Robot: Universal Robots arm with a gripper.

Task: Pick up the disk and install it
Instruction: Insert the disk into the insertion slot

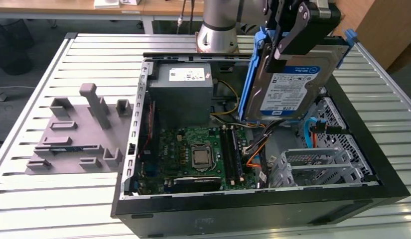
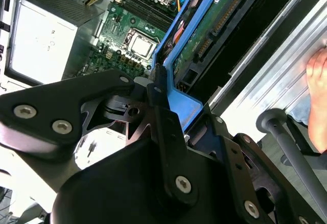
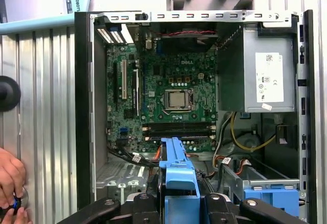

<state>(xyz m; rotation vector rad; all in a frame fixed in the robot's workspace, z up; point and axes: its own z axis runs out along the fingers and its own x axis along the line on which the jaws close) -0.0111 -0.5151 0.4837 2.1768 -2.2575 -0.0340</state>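
Exterior view: the disk (image 1: 292,84), label outward and tilted near upright, hangs above the open computer case (image 1: 258,214), clamped near its top by the gripper (image 1: 289,49). From the disk, the power supply (image 1: 182,89) lies at nine o'clock, the motherboard (image 1: 192,154) at seven and the metal drive bay (image 1: 325,162) at five.

Exterior view obliquely above the computer case (image 1: 258,215); both wrist views close over its motherboard (image 3: 153,76).
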